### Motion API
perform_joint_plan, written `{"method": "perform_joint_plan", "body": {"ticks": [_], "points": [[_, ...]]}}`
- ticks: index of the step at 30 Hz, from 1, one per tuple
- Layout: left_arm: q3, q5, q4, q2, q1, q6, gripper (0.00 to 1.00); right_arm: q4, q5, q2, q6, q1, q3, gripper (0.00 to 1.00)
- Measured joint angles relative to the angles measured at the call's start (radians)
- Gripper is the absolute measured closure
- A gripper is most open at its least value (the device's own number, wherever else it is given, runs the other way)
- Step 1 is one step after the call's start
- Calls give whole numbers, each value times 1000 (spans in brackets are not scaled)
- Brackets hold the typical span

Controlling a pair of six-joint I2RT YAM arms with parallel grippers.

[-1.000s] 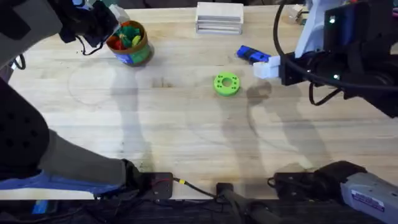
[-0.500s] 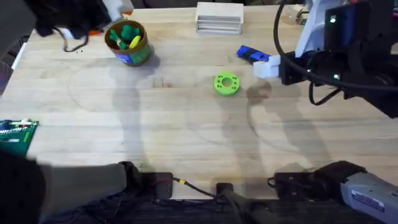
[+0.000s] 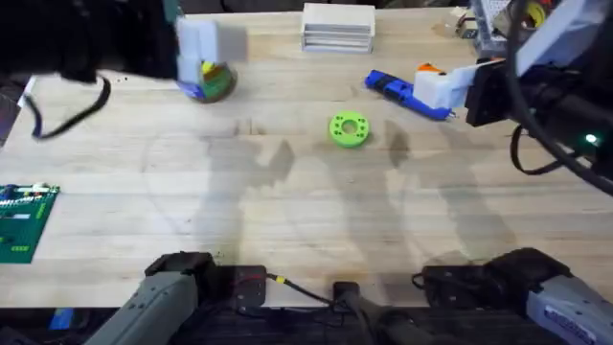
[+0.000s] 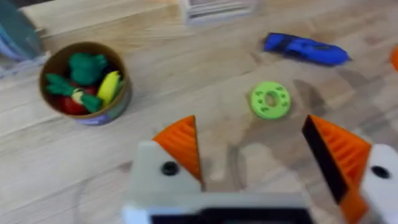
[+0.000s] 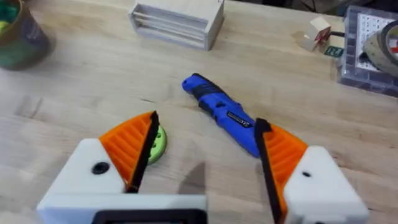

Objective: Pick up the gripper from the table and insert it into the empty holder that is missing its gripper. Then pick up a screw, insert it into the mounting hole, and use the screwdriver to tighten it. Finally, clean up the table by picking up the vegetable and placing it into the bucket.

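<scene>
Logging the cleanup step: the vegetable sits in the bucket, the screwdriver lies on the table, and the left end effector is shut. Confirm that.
One thing is wrong: the left end effector is open, its orange pads spread apart in the left wrist view. The vegetable does sit in the bucket, and the screwdriver lies on the table.

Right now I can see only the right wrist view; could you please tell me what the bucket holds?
Observer: The bucket holds plush toys, among them a green leafy vegetable with an orange bit.
Operator: Thank you. Is the left gripper holding anything?
Observer: No, the left gripper is open, with nothing between its pads.
Operator: Is anything lying far out on the left arm's side?
Observer: Yes, a green circuit board lies there.
</scene>
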Motion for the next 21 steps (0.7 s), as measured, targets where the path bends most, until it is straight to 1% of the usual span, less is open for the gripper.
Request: {"method": "perform_joint_plan", "body": {"ticks": [2, 3, 4, 6, 8, 9, 10, 13, 15, 16, 17, 21], "points": [[0, 4, -37, -43, -49, 11, 18, -1, 0, -26, 0, 0, 0, 19], [0, 6, -52, -63, -74, 16, 101, -2, 0, -36, 0, 0, 0, 21], [0, 6, -62, -78, -92, 19, 216, -3, 0, -47, 0, 0, 0, 20], [0, 7, -78, -104, -124, 25, 531, -3, 0, -65, 0, 0, 0, 19], [0, 7, -93, -122, -143, 29, 856, -4, 0, -79, 0, 0, 0, 19], [0, 7, -99, -127, -149, 35, 943, -6, 0, -85, 0, 0, 0, 19], [0, 7, -105, -131, -153, 41, 875, -11, 0, -92, 0, 0, 0, 19], [0, 7, -128, -131, -154, 40, 390, -19, 0, -109, 0, 0, 0, 19], [0, 6, -130, -127, -154, 39, 83, -19, 0, -118, 0, 0, 0, 19], [0, 7, -130, -127, -154, 38, 28, -19, 0, -121, 0, 0, 0, 19], [0, 6, -130, -127, -154, 39, 12, -19, 0, -123, 0, 0, 0, 19], [0, 7, -130, -127, -154, 40, 7, -24, 0, -123, 0, 0, 0, 19]]}}
